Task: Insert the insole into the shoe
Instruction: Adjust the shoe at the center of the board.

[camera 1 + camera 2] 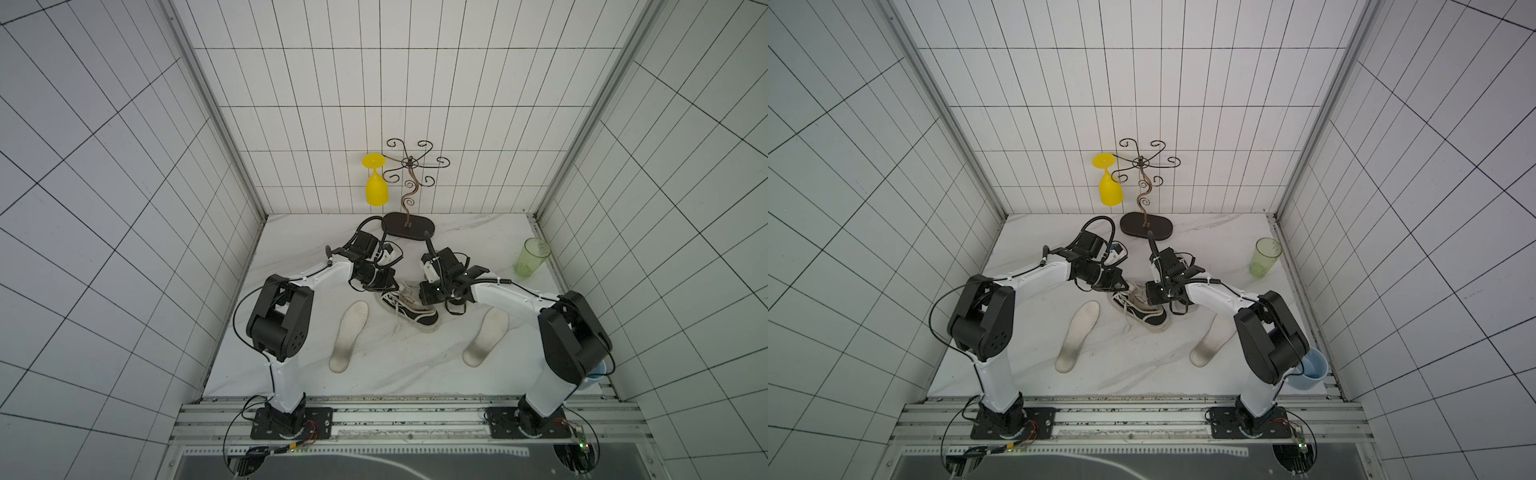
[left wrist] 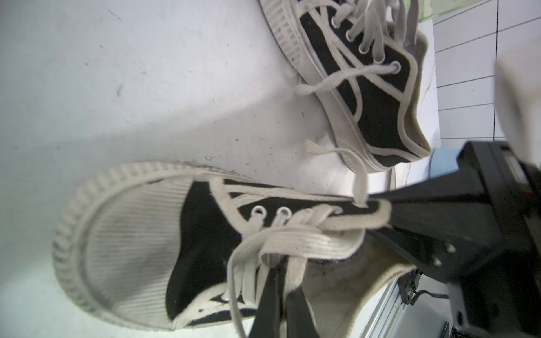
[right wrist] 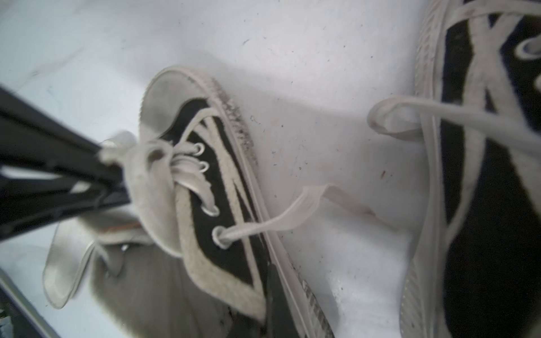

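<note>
Left gripper (image 1: pixel 390 286) is closed on the shoe (image 1: pixel 409 309) at centre in a top view. The right gripper (image 1: pixel 422 296) is closed too, apparently on the same shoe. Draw the grips apart to widen the opening without lifting the shoe. The insole (image 1: pixel 349 336) lies loose at lower left, long axis near-vertical. Left wrist view: the toe cap (image 2: pixel 117 243) points frame-left, shoe axis horizontal.

Marble table (image 1: pixel 386 374), insole (image 1: pixel 350 336), another insole (image 1: pixel 486 337), sneaker (image 1: pixel 409 309), second sneaker (image 2: pixel 377 96), green cup (image 1: pixel 532 257), dark stand base (image 1: pixel 409 226)

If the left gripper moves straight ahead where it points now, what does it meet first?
The shoe: the left gripper is shut on its tongue, so going on probably pushes into the laces.
</note>
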Robot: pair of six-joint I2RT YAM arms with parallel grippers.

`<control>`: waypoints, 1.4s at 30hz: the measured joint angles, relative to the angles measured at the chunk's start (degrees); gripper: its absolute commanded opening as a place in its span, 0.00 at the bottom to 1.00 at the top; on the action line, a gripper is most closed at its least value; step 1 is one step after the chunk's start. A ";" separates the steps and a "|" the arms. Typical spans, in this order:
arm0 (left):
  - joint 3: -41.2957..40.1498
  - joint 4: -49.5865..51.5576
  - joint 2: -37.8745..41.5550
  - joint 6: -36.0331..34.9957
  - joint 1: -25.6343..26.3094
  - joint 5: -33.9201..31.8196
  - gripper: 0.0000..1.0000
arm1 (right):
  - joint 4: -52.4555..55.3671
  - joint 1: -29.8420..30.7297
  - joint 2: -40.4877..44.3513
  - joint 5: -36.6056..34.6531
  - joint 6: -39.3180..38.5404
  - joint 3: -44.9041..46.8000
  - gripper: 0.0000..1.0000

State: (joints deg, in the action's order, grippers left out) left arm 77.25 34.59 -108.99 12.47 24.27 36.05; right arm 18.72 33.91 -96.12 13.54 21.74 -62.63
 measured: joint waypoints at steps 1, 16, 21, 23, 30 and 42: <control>0.76 0.02 -0.74 -0.02 -0.20 0.13 0.00 | -1.07 0.00 1.33 0.96 1.29 1.60 0.00; 6.62 2.58 -5.64 -1.62 -0.04 0.83 0.32 | -8.70 0.37 2.49 4.98 8.94 7.21 0.00; 6.62 3.04 -4.42 -1.46 0.83 0.59 0.35 | -9.22 0.37 1.97 5.09 8.87 7.19 0.08; 6.62 3.30 -3.54 -1.29 1.09 0.52 0.36 | -9.18 0.37 1.92 5.09 8.68 7.19 0.10; 6.51 4.39 0.74 -0.96 1.33 0.20 0.37 | -8.81 0.37 1.88 4.57 5.64 7.19 0.04; 5.40 6.58 9.05 3.04 -4.13 -6.12 0.39 | -0.33 0.39 0.96 3.10 -16.44 3.19 0.04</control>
State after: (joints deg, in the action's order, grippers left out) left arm 82.65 41.17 -99.94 15.51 20.14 29.93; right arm 18.39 34.30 -95.15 16.64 5.30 -59.44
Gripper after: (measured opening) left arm 0.378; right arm 0.048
